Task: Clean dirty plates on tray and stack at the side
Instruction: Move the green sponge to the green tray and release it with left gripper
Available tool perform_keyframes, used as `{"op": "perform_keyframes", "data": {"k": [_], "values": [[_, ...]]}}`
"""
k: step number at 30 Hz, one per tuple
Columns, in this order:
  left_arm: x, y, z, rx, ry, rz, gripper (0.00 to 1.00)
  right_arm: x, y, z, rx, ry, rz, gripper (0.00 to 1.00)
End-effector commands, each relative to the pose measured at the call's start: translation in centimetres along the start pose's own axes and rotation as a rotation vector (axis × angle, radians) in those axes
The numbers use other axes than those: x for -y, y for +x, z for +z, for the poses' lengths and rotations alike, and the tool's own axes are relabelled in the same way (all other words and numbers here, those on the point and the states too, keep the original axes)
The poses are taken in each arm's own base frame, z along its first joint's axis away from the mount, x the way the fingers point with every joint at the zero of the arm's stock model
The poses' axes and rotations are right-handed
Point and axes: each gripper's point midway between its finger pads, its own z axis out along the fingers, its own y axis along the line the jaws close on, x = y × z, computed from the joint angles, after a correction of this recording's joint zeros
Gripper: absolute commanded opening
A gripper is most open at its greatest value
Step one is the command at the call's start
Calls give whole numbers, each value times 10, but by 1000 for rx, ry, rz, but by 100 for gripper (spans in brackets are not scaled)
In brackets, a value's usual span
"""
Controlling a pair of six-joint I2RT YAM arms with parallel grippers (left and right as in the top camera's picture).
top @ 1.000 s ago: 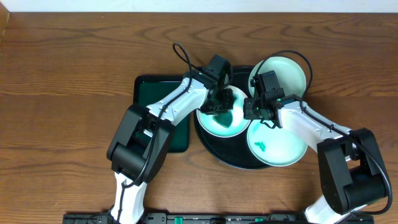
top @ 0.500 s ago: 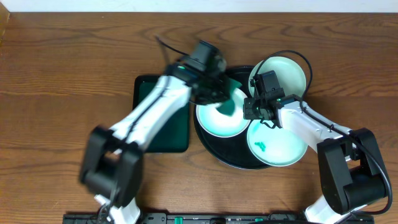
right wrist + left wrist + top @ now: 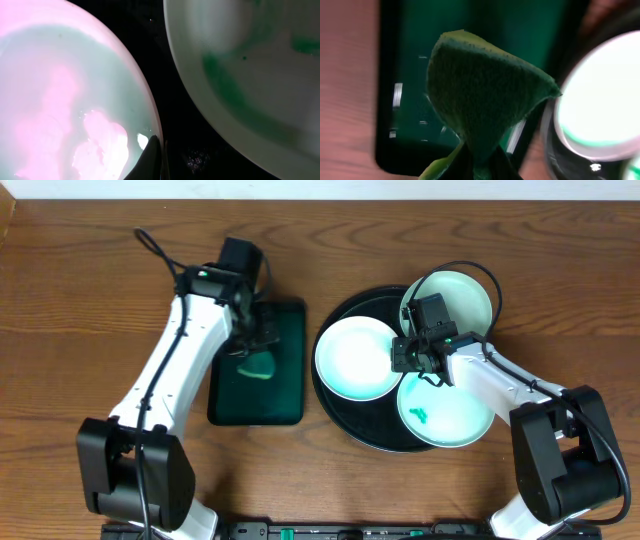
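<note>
Plates: stiff, slick, best taken by the rim

All three plates lie right of the surface's (image 3: 100, 280) centre, on or over the black tray (image 3: 365, 423). The clean plate (image 3: 352, 358) lies in the tray's half toward the left edge. The near plate (image 3: 448, 412) overhangs the rim toward the near edge and carries a small teal smear (image 3: 420, 416). The far plate (image 3: 452, 298) overlaps the rim toward the far edge.

They look rigid, light and glossy, so probably slippery and liable to chip if dropped. Shallow and flat-lying, they offer only the raised rim as a hold. A pinch there should tip a plate up, though it may slide on the shiny tray.

The right gripper (image 3: 408, 356) is clenched on the clean plate's rim where the three plates come closest. The right wrist view shows its fingertips (image 3: 151, 156) together at that edge.

The tray holds nothing but plates. Toward the left edge lies the green tray (image 3: 285, 395). Above it the left gripper (image 3: 256, 340) grasps a soft green sponge (image 3: 480, 95), which is folded to a point in its hold. Whether the sponge touches the green tray I cannot tell.
</note>
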Motion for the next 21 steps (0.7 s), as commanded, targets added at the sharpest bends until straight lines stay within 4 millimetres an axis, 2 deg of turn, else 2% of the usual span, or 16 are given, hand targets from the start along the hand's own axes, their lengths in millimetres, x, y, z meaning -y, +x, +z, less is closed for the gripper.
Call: {"op": "perform_keyframes", "data": {"k": [1, 7, 12, 15, 18, 21], "values": [[-20, 6, 16, -7, -82, 42, 8, -7, -8, -6, 22, -20, -26, 1], [-29, 18, 54, -12, -85, 39, 8, -7, -6, -6, 17, -17, -26, 1], [-34, 21, 66, -4, -97, 39, 9, -7, -6, -6, 17, -18, -26, 1], [-33, 21, 66, -4, -96, 38, 31, -7, -7, -6, 17, -18, -26, 1], [-33, 21, 64, -4, -92, 38, 40, -7, -7, -6, 19, -19, -26, 1], [-30, 16, 51, 12, -86, 34, 43, -7, -7, -6, 19, -18, -26, 1]]}}
